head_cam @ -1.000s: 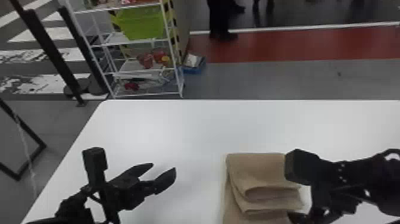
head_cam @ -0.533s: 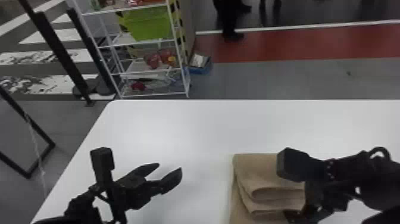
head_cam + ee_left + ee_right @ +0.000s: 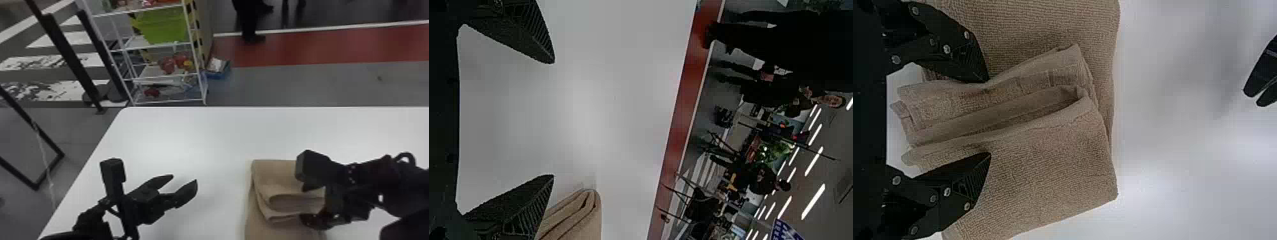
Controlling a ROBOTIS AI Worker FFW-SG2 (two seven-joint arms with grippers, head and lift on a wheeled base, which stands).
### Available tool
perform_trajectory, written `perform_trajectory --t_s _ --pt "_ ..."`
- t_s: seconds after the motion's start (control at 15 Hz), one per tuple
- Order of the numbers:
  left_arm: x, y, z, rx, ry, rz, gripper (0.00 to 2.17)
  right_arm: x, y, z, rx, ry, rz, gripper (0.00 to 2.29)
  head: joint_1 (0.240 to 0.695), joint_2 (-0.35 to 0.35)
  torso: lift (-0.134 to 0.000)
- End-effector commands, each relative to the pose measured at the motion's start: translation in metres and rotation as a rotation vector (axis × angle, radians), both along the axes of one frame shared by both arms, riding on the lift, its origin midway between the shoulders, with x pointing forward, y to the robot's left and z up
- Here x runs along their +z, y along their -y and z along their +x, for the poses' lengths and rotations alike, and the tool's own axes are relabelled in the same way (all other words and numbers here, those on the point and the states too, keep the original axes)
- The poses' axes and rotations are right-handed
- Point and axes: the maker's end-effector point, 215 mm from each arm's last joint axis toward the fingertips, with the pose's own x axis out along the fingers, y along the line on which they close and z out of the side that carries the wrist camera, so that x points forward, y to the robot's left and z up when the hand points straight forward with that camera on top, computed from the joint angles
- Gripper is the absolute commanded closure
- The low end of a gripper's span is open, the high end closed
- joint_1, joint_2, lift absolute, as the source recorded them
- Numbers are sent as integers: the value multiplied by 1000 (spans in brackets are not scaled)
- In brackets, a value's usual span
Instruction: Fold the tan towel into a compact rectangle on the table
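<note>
A: Where's the tan towel?
B: Lower frame, R of ctr in head view, on the white table. Folded layers on top, lower part runs to the bottom edge.
A: L gripper?
B: Lower L, over table. Released, fingers wide.
A: & R gripper?
B: Lower R, at the towel. Fingers spread either side of the folds, unclenched.
</note>
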Motion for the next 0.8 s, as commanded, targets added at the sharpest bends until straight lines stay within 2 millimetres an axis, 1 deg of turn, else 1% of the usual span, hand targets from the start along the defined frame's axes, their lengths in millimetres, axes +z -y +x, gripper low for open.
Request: perform_trajectory --t_s 0.0,0.33,0.4,0.47,0.73 --pt "0 2 0 2 3 -6 60 4 -5 2 -2 3 13 475 695 213 -123" --pt "1 2 0 0 5 -8 60 9 0 15 -19 32 2 535 695 215 -123" --pt "1 2 0 0 5 -8 60 9 2 19 -26 42 -5 586 695 213 -123" --pt "0 2 0 -1 4 -7 60 7 6 22 -33 44 -14 586 695 211 -123" --pt "1 -1 0 5 5 -5 60 8 0 25 -39 39 -1 586 695 203 -123"
